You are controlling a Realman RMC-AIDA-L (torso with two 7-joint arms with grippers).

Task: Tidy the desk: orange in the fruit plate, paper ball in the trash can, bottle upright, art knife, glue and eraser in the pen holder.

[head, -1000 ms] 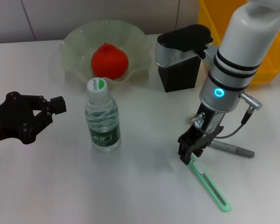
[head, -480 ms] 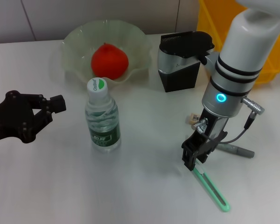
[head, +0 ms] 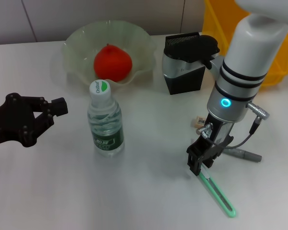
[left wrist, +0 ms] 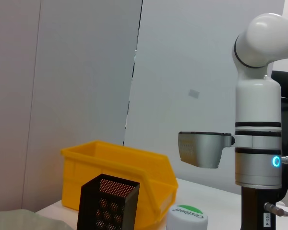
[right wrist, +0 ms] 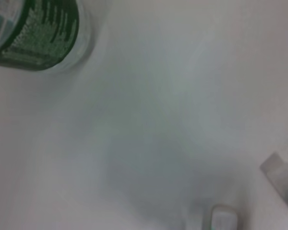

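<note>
Lowest in the head view, at lower right, a green art knife (head: 215, 190) lies flat on the white desk (head: 144, 191), running diagonally toward the bottom edge. The right gripper (head: 198, 162) stands directly over the knife's upper end, pointing down; its fingers look close together at the knife's tip, but whether they have closed on it cannot be told. Just right of the gripper lies a grey pen-shaped item (head: 244, 153), possibly the glue. A small eraser-like block (head: 200, 121) sits slightly above.

At middle left, the left gripper (head: 50, 112) hangs well above the desk, fingers closed and holding nothing. Beside it, centre left, 1 bottle (head: 105, 120) already stands upright.

Farther back, the orange (head: 113, 62) sits in the fruit plate (head: 77, 45) at upper left. The black mesh pen holder (head: 184, 62) is at upper centre, with a yellow bin (head: 216, 19) behind it.

Judged step: grasping the knife. To do it well, the fingers should straddle the slim handle squarely, close fully, then lift straight up before carrying it to the pen holder.
</note>
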